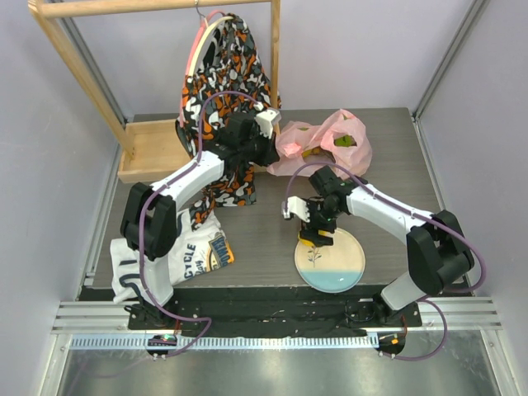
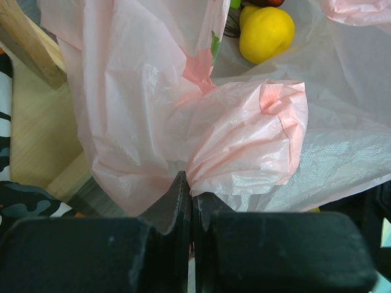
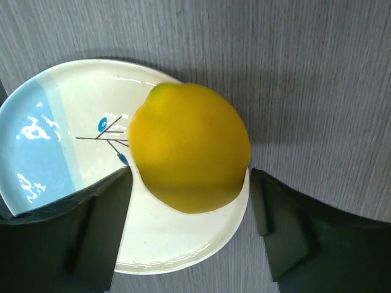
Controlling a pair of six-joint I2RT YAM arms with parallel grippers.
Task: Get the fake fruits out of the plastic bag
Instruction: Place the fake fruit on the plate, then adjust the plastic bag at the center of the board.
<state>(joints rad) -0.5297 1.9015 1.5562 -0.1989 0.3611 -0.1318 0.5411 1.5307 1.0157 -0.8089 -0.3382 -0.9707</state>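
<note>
Nudging the round yellow plastic lemon [image 3: 189, 146] could roll it off the edge of the glossy cream-and-blue plate [image 3: 55, 122], since the right gripper [image 3: 190, 177] has its jaws spread close beside it. The left gripper [image 2: 190, 183] pinches the crinkled pink plastic bag [image 2: 244, 134], whose slick film may slip. Another yellow fruit [image 2: 266, 33] lies inside.

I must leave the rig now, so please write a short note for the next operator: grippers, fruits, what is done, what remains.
Left gripper: jaws shut on the plastic bag.
Right gripper: jaws flank a lemon over the plate; it is released.
Done: that lemon is out of the bag.
Left: another lemon and a green piece, at least, inside the bag.
</note>
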